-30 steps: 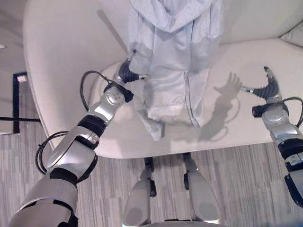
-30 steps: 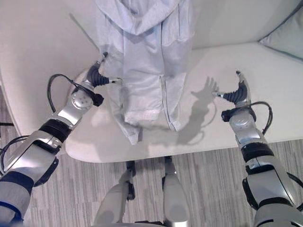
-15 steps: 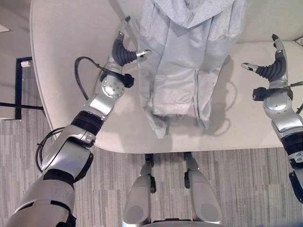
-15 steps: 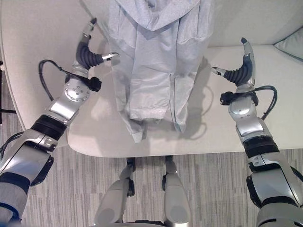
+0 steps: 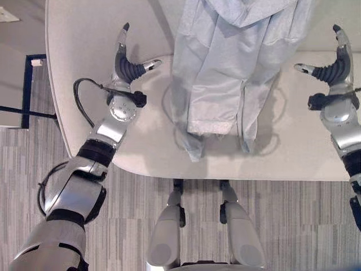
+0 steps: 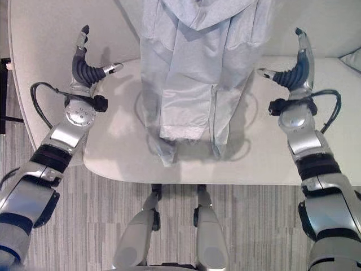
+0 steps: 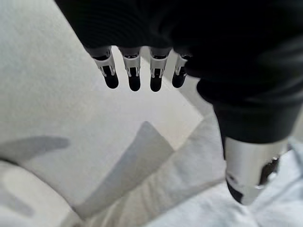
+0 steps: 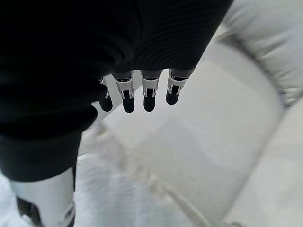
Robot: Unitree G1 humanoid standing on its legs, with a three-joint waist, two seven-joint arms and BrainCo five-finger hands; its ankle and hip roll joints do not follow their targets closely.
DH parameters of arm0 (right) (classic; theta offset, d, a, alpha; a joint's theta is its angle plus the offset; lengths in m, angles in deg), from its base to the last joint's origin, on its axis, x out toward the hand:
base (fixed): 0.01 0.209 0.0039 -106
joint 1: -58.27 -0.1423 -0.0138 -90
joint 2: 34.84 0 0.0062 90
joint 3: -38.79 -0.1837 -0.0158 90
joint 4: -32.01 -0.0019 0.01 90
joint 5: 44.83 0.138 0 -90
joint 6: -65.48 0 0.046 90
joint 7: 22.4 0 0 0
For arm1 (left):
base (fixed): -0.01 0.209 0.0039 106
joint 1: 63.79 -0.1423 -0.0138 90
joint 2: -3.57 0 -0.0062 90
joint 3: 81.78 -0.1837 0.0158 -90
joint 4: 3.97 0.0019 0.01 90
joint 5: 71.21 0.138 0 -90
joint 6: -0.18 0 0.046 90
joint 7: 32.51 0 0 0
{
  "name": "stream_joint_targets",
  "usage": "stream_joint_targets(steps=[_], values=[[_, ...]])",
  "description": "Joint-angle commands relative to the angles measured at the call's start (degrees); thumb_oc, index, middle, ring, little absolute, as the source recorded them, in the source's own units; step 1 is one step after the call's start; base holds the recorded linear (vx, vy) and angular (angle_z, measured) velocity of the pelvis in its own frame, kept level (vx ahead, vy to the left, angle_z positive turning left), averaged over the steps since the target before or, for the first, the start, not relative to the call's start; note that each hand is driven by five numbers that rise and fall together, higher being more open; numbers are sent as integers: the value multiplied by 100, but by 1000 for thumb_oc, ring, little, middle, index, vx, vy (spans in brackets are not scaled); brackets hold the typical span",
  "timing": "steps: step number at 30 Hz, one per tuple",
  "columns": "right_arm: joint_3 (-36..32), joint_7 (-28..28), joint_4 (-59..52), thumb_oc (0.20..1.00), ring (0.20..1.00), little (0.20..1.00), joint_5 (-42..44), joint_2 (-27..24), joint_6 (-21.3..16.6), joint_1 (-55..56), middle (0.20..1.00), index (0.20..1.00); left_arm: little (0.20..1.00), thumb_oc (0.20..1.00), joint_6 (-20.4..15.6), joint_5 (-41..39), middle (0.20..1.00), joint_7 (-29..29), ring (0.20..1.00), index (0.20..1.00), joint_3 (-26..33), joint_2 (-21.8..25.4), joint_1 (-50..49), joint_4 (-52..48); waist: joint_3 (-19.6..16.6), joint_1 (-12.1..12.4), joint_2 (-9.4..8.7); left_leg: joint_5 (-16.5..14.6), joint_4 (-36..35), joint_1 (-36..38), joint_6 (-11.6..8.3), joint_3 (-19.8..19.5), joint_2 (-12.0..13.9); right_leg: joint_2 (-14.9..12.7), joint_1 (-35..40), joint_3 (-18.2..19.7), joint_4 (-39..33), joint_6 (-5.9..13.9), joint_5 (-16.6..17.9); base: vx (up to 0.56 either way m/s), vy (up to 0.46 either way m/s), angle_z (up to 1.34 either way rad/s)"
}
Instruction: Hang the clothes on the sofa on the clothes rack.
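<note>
- The hem of the garment (image 5: 217, 121) is seen nearest, lying on the seat of the sofa (image 5: 84, 68); both lower corners end short of the seat edge.
- From there the pale grey garment is draped up the seat and against the backrest, with its hood at the top; it lies on the sofa and is held by neither hand.
- The left hand (image 5: 128, 66) is now raised beside the garment's left edge and clear of it, where one second earlier it was low at the cloth's side, touching or nearly touching it; contact then cannot be judged for certain.
- Its fingers (image 7: 133, 71) are seen straight and spread, with the thumb out toward the garment and nothing between them.
- The right hand (image 6: 294, 70) has likewise been lifted and brought forward from a lower place; it is held near the garment's right edge, apart from it.
- Its fingers (image 8: 147, 92) are extended in a row and empty, with sofa cushion beyond them.
- The garment is thus flanked by two open hands at about shoulder height, so the reach appears to be set up and the grasp not yet made.
- A corner of a cushion (image 6: 354, 56) is visible farthest off, at the right.
</note>
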Motion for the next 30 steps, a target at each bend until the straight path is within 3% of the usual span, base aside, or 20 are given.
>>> stream_joint_targets(steps=[1, 11, 30], values=[[244, -112, 12, 1000, 1000, 1000, 209, -123, -321, -360, 1000, 1000, 1000, 1000, -173, 139, 1000, 278, 1000, 1000, -250, 183, 735, 562, -299, 13, -251, -245, 5, -64, -255, -65, -67, -151, 296, 33, 14, 603, -560, 0, 0, 0], [1040, -103, 394, 1000, 1000, 1000, 402, 250, -224, -1351, 1000, 1000, 1000, 1000, -127, -278, 1000, -19, 1000, 1000, -824, 73, 1692, 1545, -239, -60, -294, -151, 5, -339, -252, -73, -75, -129, 4, 59, 14, 625, -470, 0, 0, 0], [637, -477, 406, 1000, 1000, 1000, 156, 671, -52, -814, 1000, 1000, 1000, 1000, -139, -480, 1000, -97, 1000, 1000, -866, -471, 1748, 1404, -118, -165, -284, -171, 5, -368, -227, -55, -109, -137, -31, 71, 14, 610, -458, 0, 0, 0]])
